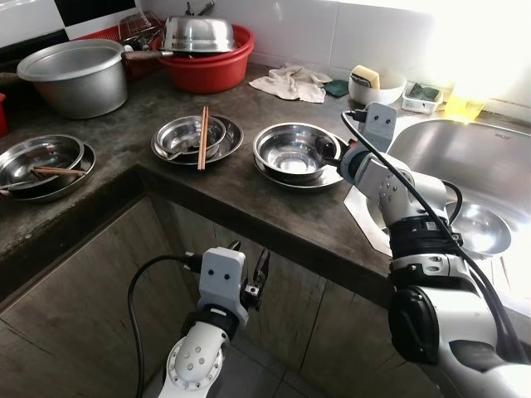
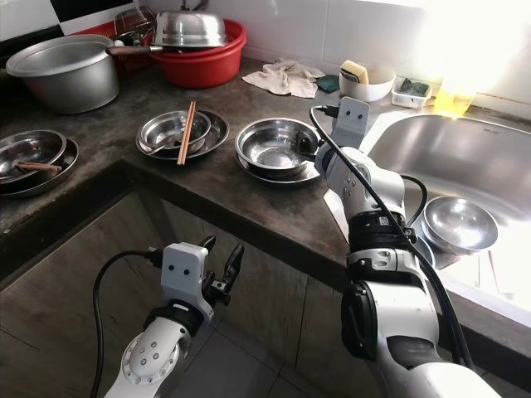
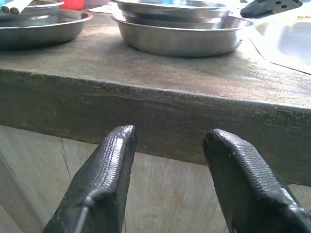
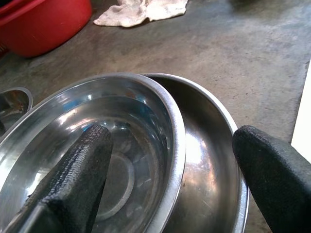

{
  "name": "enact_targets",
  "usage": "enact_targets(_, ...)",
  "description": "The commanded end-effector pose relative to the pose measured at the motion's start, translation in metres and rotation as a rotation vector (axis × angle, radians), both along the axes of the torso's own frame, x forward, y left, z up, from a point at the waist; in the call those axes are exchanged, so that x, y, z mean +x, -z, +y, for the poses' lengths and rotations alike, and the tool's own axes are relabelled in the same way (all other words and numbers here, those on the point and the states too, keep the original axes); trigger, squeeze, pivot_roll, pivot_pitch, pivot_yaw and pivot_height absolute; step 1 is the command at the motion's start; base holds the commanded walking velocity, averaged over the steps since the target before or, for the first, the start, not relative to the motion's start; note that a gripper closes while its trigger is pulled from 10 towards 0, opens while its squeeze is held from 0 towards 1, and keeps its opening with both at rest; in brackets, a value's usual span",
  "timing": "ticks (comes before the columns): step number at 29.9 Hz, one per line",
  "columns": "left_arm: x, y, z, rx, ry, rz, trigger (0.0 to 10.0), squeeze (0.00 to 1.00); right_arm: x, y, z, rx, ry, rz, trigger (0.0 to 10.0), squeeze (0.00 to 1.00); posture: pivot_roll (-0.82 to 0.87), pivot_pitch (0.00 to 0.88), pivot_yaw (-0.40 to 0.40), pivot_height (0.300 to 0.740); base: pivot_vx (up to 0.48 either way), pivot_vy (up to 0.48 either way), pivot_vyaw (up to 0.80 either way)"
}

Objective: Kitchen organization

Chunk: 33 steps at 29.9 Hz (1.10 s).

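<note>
The right gripper (image 4: 170, 170) is at the stacked steel bowls (image 1: 294, 153) on the dark surface (image 1: 249, 207), near the sink (image 1: 465, 157). Its fingers (image 4: 73, 184) are wide apart: one inside the upper bowl (image 4: 97, 141), the other outside the lower bowl's rim (image 4: 218, 141), w/ both rims between them; no firm grip visible. The left gripper (image 3: 167, 179) hangs below the surface edge, fingers (image 3: 104, 174) open, holding nothing. Chopsticks (image 1: 202, 137) lie across another bowl to the left.

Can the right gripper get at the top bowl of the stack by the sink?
Probably yes: the right gripper is open, straddling the top bowl's rim above the lower dish, nothing between.
</note>
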<state>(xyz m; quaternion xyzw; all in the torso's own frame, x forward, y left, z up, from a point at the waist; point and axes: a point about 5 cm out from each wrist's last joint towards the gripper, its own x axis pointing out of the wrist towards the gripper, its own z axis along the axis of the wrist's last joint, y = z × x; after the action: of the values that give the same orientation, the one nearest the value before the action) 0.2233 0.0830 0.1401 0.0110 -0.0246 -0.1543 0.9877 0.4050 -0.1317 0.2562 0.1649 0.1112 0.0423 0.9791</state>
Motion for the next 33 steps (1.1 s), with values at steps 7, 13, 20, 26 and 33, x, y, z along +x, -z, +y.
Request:
enact_targets(7, -0.001, 0.002, 0.0, -0.001, -0.005, 0.018, 10.0, 0.0, 0.002, -0.008, 0.007, 0.007, -0.043, 0.005, 10.0, 0.0, 0.09, 0.123, -0.026, 0.74, 0.0, 0.0, 0.0)
enact_targets(13, -0.001, 0.002, 0.0, 0.0, -0.006, 0.02, 10.0, 0.0, 0.003, -0.011, 0.008, 0.014, -0.048, -0.021, 10.0, 0.0, 0.09, 0.122, -0.026, 0.74, 0.0, 0.0, 0.0)
enact_targets(20, 0.0, 0.002, 0.001, 0.0, -0.007, 0.021, 10.0, 0.0, 0.003, -0.01, 0.006, -0.004, -0.046, -0.022, 7.6, 0.0, 0.09, 0.119, -0.023, 0.74, 0.0, 0.0, 0.0)
enact_targets(26, 0.0, 0.003, 0.001, 0.002, -0.006, 0.02, 10.0, 0.0, 0.003, -0.011, 0.007, -0.005, -0.06, -0.02, 10.0, 0.0, 0.09, 0.117, -0.022, 0.74, 0.0, 0.0, 0.0)
enact_targets(33, -0.001, 0.003, 0.001, 0.004, -0.007, 0.019, 10.0, 0.0, 0.0, -0.014, 0.014, 0.03, -0.104, 0.012, 10.0, 0.0, 0.1, 0.111, -0.023, 0.74, 0.0, 0.0, 0.0)
